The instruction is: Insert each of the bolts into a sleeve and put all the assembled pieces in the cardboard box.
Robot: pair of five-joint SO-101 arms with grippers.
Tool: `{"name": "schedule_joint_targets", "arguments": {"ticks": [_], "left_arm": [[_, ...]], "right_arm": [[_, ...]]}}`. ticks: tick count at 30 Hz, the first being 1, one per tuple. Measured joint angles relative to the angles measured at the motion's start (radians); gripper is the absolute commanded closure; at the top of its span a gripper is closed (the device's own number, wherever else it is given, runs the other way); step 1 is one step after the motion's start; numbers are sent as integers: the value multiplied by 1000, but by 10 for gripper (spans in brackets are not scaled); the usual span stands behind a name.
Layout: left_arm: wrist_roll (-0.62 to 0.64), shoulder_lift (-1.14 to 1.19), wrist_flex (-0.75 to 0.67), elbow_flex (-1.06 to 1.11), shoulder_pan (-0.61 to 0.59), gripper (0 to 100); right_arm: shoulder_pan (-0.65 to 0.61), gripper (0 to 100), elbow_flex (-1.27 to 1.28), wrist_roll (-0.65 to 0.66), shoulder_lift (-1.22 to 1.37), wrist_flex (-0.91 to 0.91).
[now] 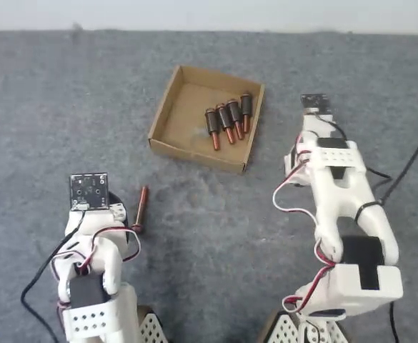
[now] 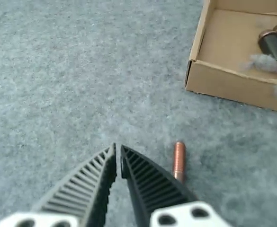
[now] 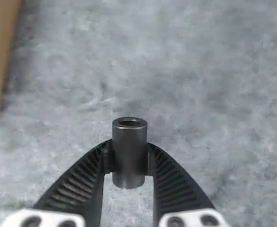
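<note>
The left pincer was clenched on nothing, its black ribbed fingers meeting at their tips just above the grey, felt-like table. Just beside it, on its right, lay a loose bolt: a slim copper-coloured rod with a threaded shank, flat on the table and pointing away from the pincer. Its head end was hidden behind the nearer finger.

The right pincer was grasping a sleeve, a short, dark, smooth metal tube. It stood upright between the ribbed fingers with its open bore on top.

Farther ahead of the left pincer and off to its right sat the cardboard box, shallow and square, of plain brown board with an open top. Inside, at the side nearer the right arm, four assembled pieces lay side by side, each a dark sleeve on a copper bolt. The left wrist view cut most of them off, and a grey wisp of fluff blurred the box floor beside them.
</note>
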Motion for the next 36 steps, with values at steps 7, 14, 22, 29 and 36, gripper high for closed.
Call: {"name": "schedule_joint_targets", "arguments": {"ticks": [7,14,22,29,36], "left_arm": [[0,126,0,-68,3,988],[38,486,-123,-189,3,989],[83,822,-163,-319,164,989],[80,1053,-166,-400,315,989],[83,1298,-161,-480,324,989]], "right_arm": [[0,992,3,0,0,-2],[2,992,9,0,0,-25],[2,992,9,0,0,-25],[0,992,9,0,0,-25],[2,992,9,0,0,-25]]}}
